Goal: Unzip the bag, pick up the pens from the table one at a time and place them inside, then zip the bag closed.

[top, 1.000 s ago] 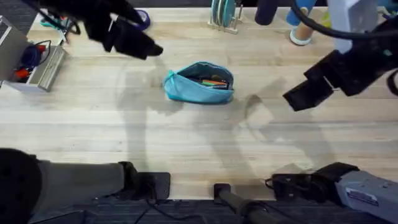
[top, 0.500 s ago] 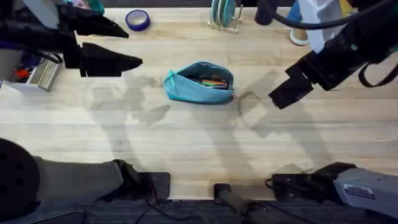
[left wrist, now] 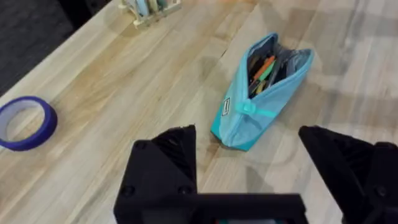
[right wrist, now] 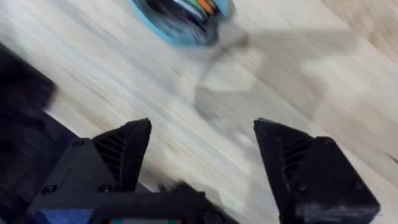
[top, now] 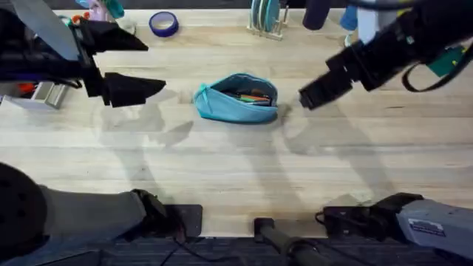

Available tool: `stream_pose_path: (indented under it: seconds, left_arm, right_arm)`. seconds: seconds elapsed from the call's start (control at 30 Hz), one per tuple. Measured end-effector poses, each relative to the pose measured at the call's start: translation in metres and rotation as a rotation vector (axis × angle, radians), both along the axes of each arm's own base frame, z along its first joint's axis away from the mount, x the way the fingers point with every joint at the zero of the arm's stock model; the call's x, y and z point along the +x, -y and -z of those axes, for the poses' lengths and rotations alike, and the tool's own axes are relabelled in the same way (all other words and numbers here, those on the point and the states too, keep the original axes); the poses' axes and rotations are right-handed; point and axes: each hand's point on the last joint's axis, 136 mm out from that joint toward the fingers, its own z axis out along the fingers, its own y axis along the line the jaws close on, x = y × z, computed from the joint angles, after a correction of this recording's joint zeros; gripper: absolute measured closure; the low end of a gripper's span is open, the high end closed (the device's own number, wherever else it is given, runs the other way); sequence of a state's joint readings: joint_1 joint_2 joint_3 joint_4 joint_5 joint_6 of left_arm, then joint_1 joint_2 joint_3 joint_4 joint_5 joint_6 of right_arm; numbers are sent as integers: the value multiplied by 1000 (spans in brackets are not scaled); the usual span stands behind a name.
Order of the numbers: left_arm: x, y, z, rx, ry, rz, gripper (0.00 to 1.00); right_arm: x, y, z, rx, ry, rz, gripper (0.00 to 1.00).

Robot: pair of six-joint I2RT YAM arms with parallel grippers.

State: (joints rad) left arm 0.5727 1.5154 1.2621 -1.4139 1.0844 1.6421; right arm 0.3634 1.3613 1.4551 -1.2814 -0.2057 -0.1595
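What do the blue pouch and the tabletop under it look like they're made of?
The slim light blue pencil pouch looks like soft woven fabric with a matte finish: it sags and creases, and its open mouth gapes around the pens. The pale tabletop looks like joined wooden planks, with visible grain lines and seams and a smooth, low-sheen surface; whether it is solid wood or veneer I cannot tell.

Light fell evenly and brightly on the pale wooden plank table, without glare. Soft, doubled arm shadows lay on the wood to either side of the light blue fabric pouch. The right wrist view was streaked with motion blur, the pouch smeared.
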Motion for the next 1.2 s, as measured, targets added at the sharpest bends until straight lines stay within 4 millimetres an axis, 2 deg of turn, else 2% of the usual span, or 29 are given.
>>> stream_pose_path:
  seconds: [0.27, 0.53, 0.63, 0.83, 1.0, 1.1, 1.2]
  left_arm:
    - [5, -15, 8, 46, 31, -31, 6]
    - [4, -22, 17, 98, 8, -34, 7]
    - [1, -25, 23, 136, -17, -31, 7]
    - [-6, -34, 37, 220, -74, -25, 7]
    - [-8, -36, 41, 244, -91, -23, 8]
    - [-9, -37, 42, 252, -98, -22, 7]
    - [-9, -37, 43, 254, -102, -22, 7]
  right_arm:
    - [17, -54, -28, 269, 56, -1, 4]
    - [11, -112, -48, 354, 143, -81, 4]
    - [6, -122, -46, 325, 162, -73, 4]
    - [3, -129, -43, 254, 211, -11, 5]
    - [1, -137, -44, 252, 234, 11, 4]
    - [2, -142, -35, 231, 217, 17, 4]
    - [6, -150, -15, 184, 177, 16, 5]
